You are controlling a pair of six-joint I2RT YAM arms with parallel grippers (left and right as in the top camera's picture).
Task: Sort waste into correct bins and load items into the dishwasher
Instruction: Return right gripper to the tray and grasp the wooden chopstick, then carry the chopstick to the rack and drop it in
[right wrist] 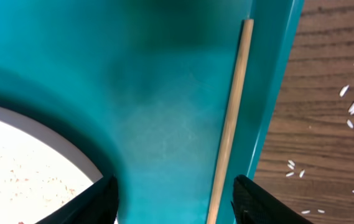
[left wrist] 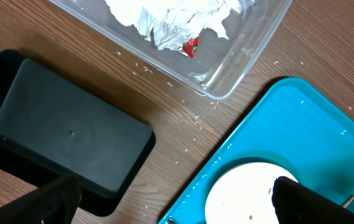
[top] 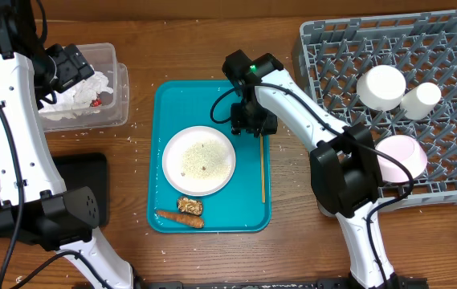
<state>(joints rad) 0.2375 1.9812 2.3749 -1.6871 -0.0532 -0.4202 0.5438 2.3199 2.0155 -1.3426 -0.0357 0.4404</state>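
Observation:
The white plate (top: 199,160) with rice grains on it lies in the teal tray (top: 172,104). Near the tray's front edge are an orange carrot piece (top: 178,217) and a brown chunk (top: 189,205). The clear tub (top: 120,88) holds crumpled tissue (left wrist: 164,22) and a red wrapper (left wrist: 191,45). The black tray (top: 79,172) stands in front of it. My left gripper (top: 75,68) hangs open above the tub with nothing between its fingers (left wrist: 52,199). My right gripper (right wrist: 177,202) is open low over the teal tray, with a wooden stick (right wrist: 232,112) between its jaws, close to the right finger.
The grey dish rack (top: 453,48) at the right holds a white bowl (top: 381,87), a small cup (top: 421,99) and a pale pink bowl (top: 401,156). Loose rice grains (right wrist: 351,109) dot the wooden table beside the teal tray and around the tub.

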